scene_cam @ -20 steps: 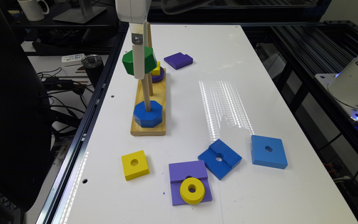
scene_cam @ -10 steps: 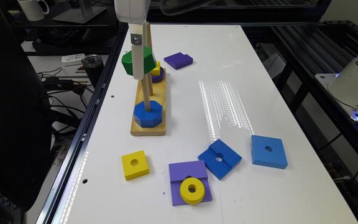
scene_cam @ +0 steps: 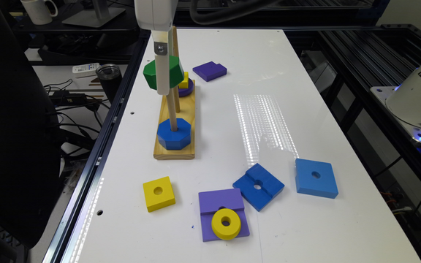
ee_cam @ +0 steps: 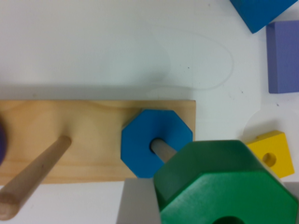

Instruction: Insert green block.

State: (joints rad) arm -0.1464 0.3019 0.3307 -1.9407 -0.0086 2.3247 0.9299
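My gripper is shut on the green block, a thick dark-green octagon held high above the wooden base. In the wrist view the green block sits close to the camera, with a grey finger against its side. Below it the blue octagon rests on the base around the near peg. That peg rises toward the green block, which hides its top. I cannot tell whether the peg is inside the block's hole. The middle peg stands bare just behind.
A yellow piece on a purple one sits at the base's far end, and a purple block lies beyond it. Near the front lie a yellow square, a purple block with a yellow ring, and two blue squares. The table's edge runs along the exterior view's left.
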